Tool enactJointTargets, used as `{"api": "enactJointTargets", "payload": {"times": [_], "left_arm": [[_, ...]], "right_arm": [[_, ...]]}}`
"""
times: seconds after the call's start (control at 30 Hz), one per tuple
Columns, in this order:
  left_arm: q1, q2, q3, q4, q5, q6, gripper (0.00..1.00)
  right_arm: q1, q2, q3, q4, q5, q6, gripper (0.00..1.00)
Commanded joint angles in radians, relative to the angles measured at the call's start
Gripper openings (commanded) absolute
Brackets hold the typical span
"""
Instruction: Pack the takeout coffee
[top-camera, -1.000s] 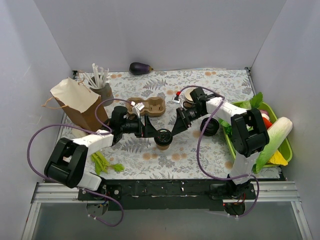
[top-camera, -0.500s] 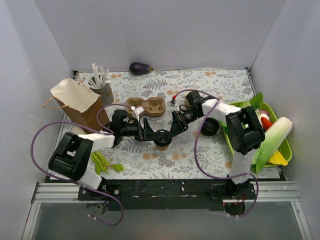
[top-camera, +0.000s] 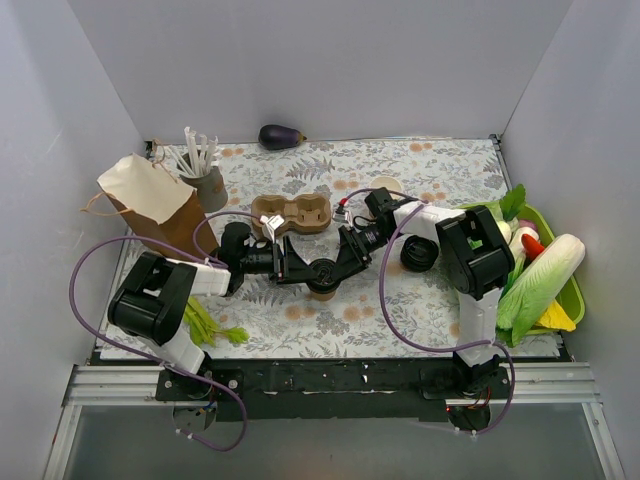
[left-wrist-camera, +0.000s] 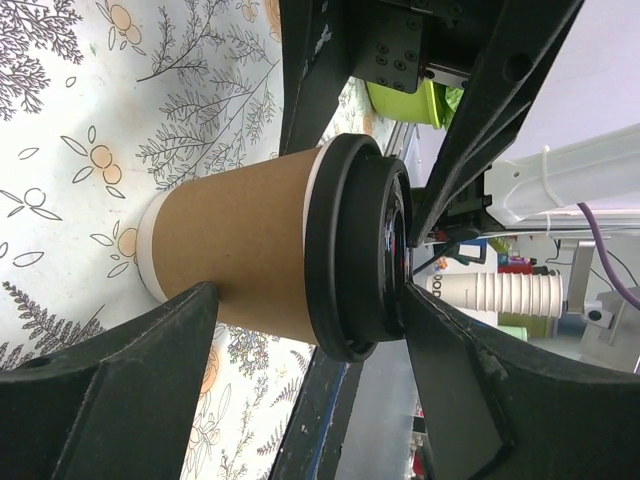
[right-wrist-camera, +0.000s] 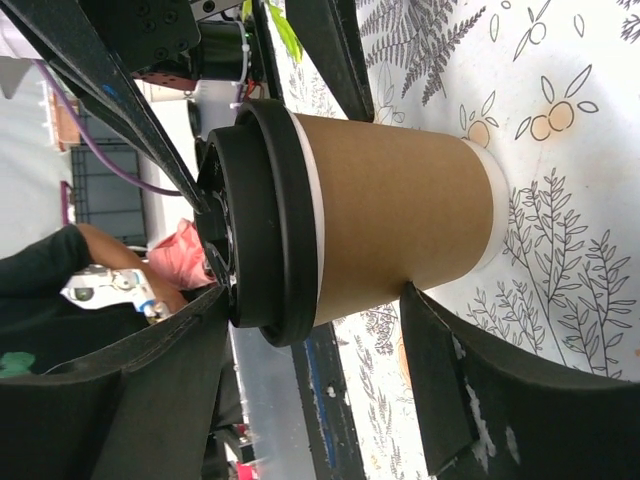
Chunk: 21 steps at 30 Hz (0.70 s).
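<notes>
Takeout coffee (top-camera: 322, 277): upright on the floral counter (top-camera: 440, 170), roughly central between the left and right edges and a little nearer the near edge; tan paper wall, black lid seated on top. Flanked by both arms, left gripper (top-camera: 303, 270) reaching in from the left edge's side, right gripper (top-camera: 343, 262) from the right. Left jaws spread wide, with one finger (left-wrist-camera: 120, 390) against the cup's lower wall and the other up beside the lid's top; whether pressing or merely touching, cannot tell. Right jaws likewise spread, one finger (right-wrist-camera: 450, 380) close to the wall near the base, the other level with the lid. Behind the cup, toward the far edge: a brown pulp cup carrier (top-camera: 292, 213). Near the far left corner: a brown paper bag (top-camera: 155, 205), leaning, with a holder of white straws (top-camera: 205, 180) just beside it. At the far edge: a dark eggplant (top-camera: 281, 135). Right of the cup: a loose black lid (top-camera: 419, 254). Along the right edge: a green bin (top-camera: 573, 290) filled with vegetables.
</notes>
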Motion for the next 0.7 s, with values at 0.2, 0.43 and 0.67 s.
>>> {"api": "enactJointTargets", "payload": {"times": [0.2, 0.43, 0.67], "left_arm": [[0.006, 0.099, 0.003, -0.036, -0.061, -0.029, 0.70], [0.006, 0.165, 0.029, -0.129, -0.112, -0.032, 0.69], [0.007, 0.206, 0.040, -0.182, -0.178, -0.028, 0.69]], "right_arm": [[0.003, 0.071, -0.050, 0.128, -0.052, 0.098, 0.68], [0.002, 0.102, -0.066, 0.171, -0.017, 0.173, 0.63], [0.003, 0.132, -0.105, 0.204, 0.012, 0.239, 0.60]]}}
